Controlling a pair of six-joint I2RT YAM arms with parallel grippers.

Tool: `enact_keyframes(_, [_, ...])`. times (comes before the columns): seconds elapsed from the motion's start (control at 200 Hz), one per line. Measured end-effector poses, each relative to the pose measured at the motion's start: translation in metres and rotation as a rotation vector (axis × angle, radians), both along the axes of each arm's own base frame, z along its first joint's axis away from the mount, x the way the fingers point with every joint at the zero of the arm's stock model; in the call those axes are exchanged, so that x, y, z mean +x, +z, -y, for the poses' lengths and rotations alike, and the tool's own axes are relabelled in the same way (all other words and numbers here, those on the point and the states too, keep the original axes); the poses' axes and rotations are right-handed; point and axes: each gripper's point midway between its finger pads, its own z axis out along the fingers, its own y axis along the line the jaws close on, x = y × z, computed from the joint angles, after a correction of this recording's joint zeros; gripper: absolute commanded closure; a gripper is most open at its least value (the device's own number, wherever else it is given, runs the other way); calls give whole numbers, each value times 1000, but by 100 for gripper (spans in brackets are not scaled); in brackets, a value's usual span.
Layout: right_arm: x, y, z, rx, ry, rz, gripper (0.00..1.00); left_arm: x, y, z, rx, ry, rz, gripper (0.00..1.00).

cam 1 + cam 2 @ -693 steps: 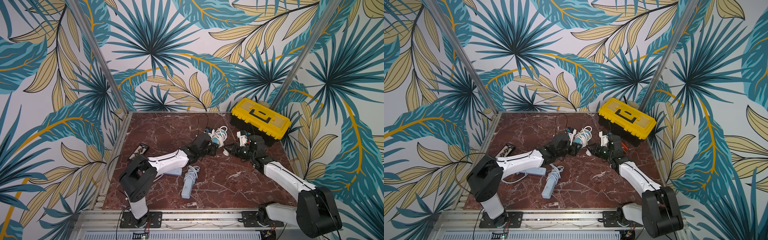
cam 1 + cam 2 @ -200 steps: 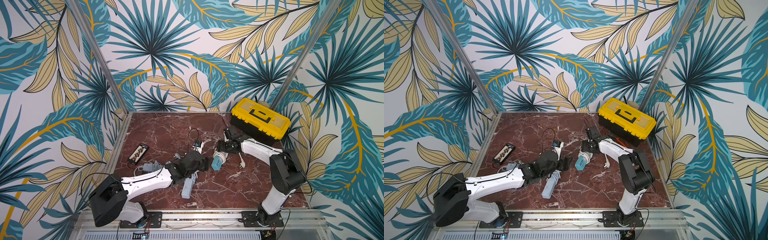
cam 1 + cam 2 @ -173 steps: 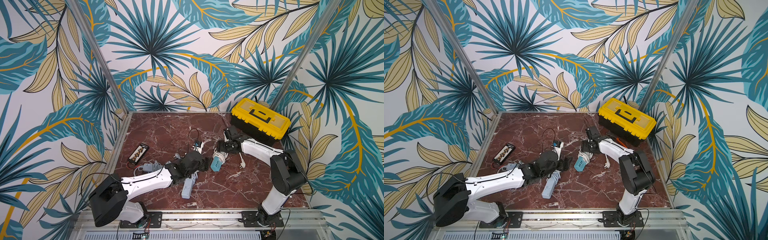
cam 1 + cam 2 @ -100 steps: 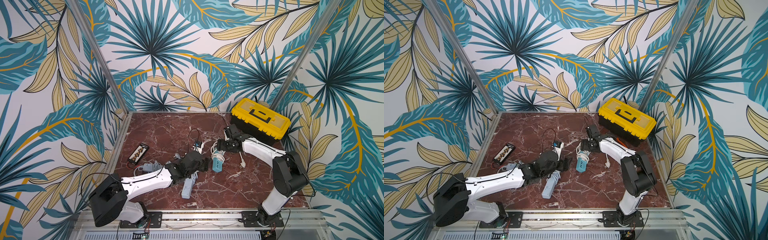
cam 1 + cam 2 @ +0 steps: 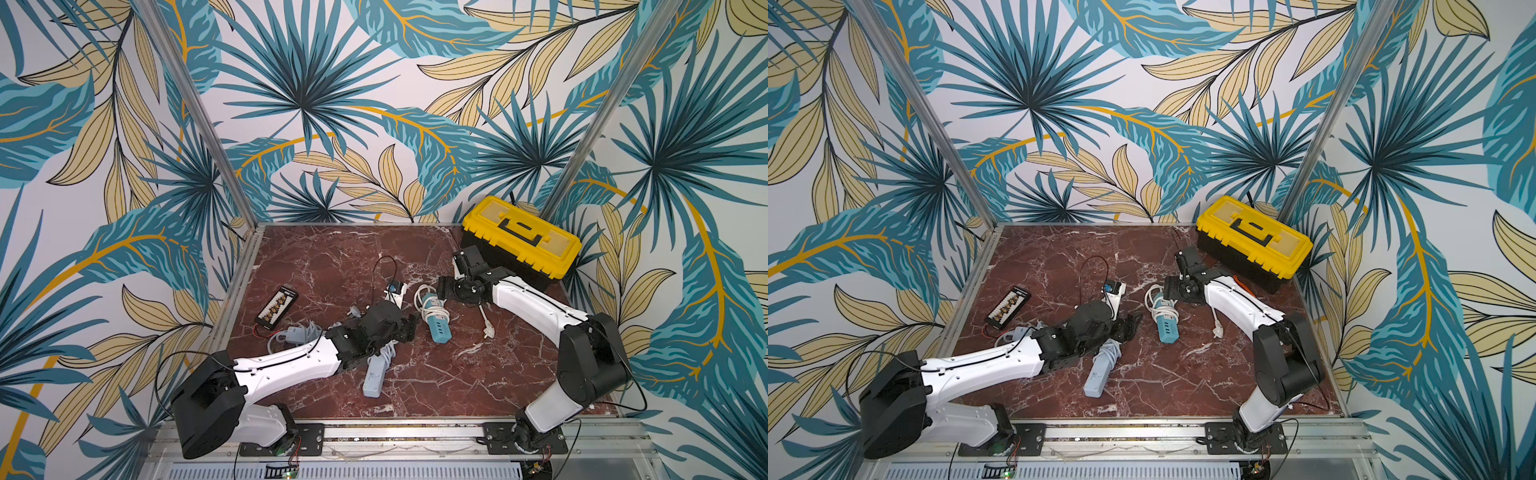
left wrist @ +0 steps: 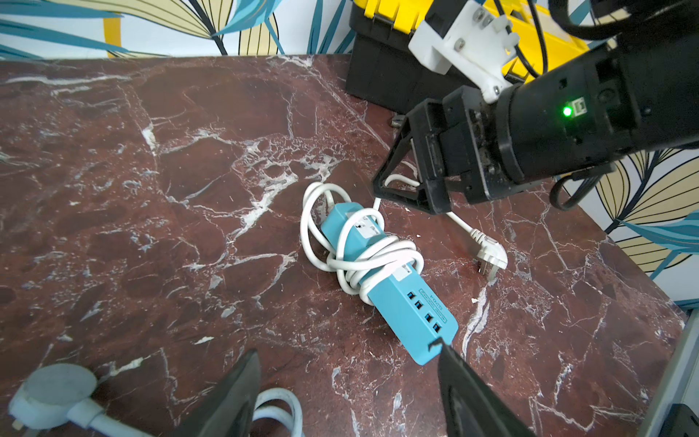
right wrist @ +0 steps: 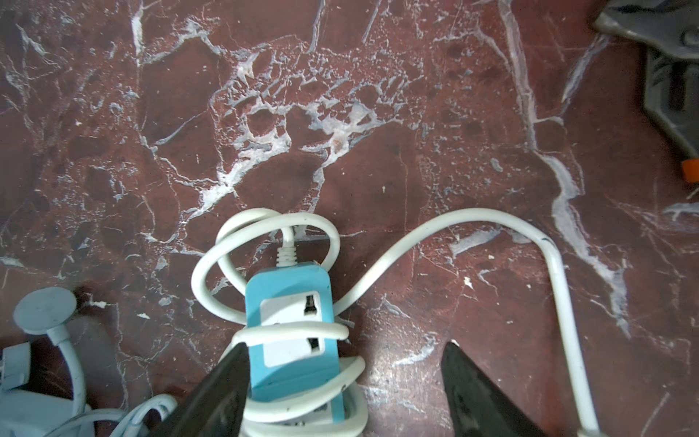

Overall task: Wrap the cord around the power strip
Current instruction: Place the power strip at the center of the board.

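The blue power strip lies flat mid-table with its white cord looped round its far half. The plug trails loose to the right. My right gripper hovers open over the strip's far end, which sits beside one finger, not pinched. My left gripper is open just left of the strip's near end, holding nothing.
A second, pale blue strip with its cord lies under my left wrist. A yellow toolbox fills the back right corner. A black battery holder sits left of centre.
Since the oldest frames both grippers have let go of the wrapped strip, now lying on the table, and my left arm drew back. In the last second my right jaws widened slightly.
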Motion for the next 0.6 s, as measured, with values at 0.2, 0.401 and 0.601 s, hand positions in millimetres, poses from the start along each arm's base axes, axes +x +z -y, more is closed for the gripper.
enact_keyframes(0.2, [-3,30,4,11,-2,70,21,1,26,-13,-22,9,69,26])
enact_keyframes(0.401, [-20,83,30,-39,8,378,12,4,62,-48,30,65,229,23])
enact_keyframes(0.601, [-34,83,78,-353,21,646,7,35,91,-143,181,375,394,22])
